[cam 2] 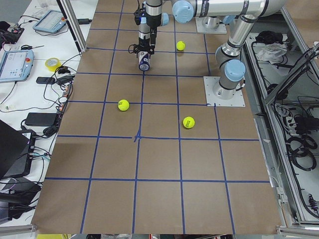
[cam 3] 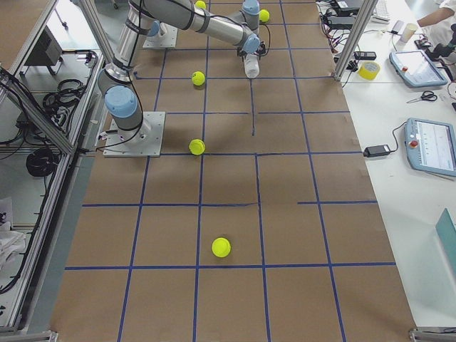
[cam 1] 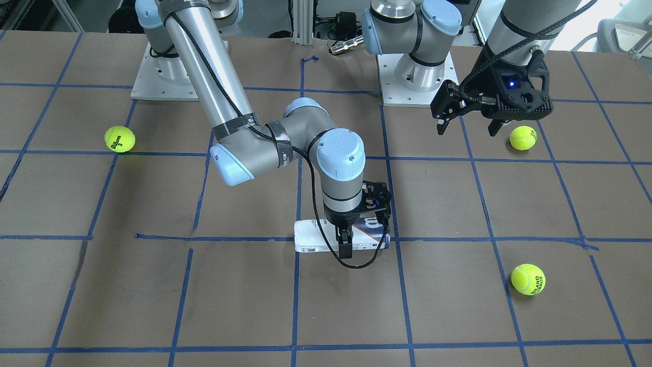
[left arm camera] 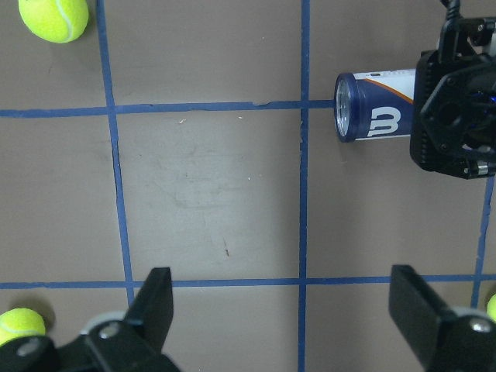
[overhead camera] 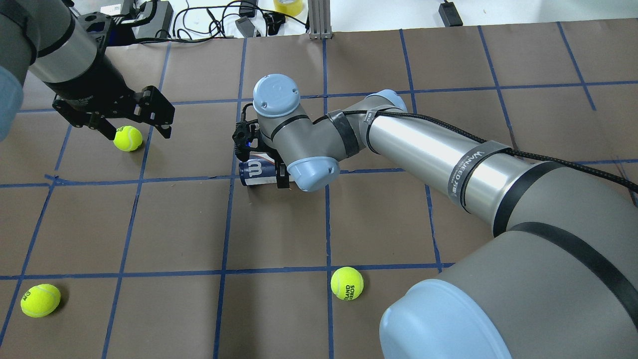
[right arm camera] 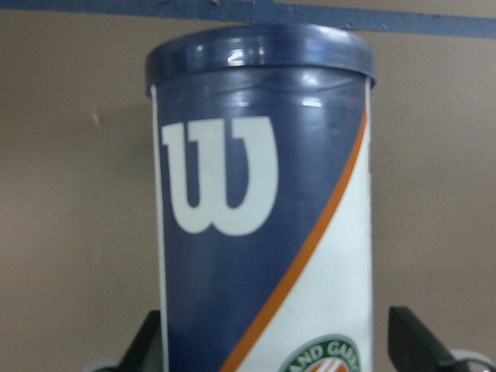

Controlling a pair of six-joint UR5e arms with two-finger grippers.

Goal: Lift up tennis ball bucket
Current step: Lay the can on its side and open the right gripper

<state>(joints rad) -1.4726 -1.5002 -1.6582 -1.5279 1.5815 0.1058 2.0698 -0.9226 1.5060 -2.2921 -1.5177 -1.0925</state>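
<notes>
The tennis ball bucket [cam 1: 313, 239] is a white and navy can with a white "W". It lies on its side on a blue tape line mid-table, and also shows in the overhead view [overhead camera: 251, 172] and the left wrist view [left arm camera: 372, 116]. My right gripper [cam 1: 351, 232] is down over the can, open, with one finger on each side of it. The right wrist view shows the can [right arm camera: 263, 217] between the fingers [right arm camera: 411, 341], with a small gap on one side. My left gripper [overhead camera: 138, 130] is open and empty, hovering over bare table off to the side.
Five tennis balls lie on the brown papered table, including one [overhead camera: 347, 283] near the robot's side at the middle and one [overhead camera: 40, 300] at the near left. Cables and devices [overhead camera: 239, 20] sit beyond the table's far edge.
</notes>
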